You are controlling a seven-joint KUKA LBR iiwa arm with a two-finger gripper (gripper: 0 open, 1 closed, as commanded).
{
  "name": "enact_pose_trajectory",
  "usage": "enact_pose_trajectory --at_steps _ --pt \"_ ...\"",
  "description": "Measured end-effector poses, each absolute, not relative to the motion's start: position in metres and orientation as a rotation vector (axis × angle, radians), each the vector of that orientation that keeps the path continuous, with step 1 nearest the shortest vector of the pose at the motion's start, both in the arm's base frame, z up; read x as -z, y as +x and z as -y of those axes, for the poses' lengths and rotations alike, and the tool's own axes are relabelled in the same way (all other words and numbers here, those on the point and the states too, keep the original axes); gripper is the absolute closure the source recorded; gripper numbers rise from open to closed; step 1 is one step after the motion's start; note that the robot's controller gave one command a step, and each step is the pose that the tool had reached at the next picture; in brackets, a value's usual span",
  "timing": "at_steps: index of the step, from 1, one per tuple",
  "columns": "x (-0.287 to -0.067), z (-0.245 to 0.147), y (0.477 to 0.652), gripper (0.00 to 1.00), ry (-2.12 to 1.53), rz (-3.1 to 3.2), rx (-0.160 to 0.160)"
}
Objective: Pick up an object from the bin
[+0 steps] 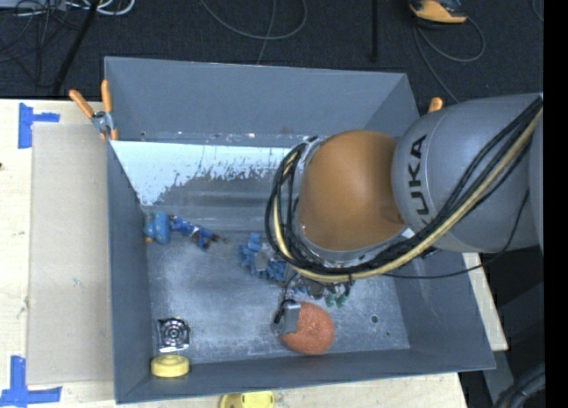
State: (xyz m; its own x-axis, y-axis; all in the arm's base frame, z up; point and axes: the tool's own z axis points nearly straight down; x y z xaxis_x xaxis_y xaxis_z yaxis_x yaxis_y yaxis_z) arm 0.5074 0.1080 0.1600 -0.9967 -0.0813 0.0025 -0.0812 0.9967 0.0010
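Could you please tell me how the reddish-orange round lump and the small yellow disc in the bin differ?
Colour: the lump is reddish-orange, the disc yellow. Size: the lump looks larger than the disc. Place: the lump lies right by the gripper; the disc sits in the bin's lower-left corner in the view, beside a silver round thing. Both are roundish and rest on the floor near the same wall.
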Motion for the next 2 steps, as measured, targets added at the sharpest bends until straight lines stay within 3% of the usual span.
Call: enact_pose_trajectory --at_steps 1,2 --pt "-0.152 -0.090 0.524 0.00 0.011 3.142 -0.002" --pt "-0.140 -0.081 0.514 0.00 -0.004 3.140 0.000"
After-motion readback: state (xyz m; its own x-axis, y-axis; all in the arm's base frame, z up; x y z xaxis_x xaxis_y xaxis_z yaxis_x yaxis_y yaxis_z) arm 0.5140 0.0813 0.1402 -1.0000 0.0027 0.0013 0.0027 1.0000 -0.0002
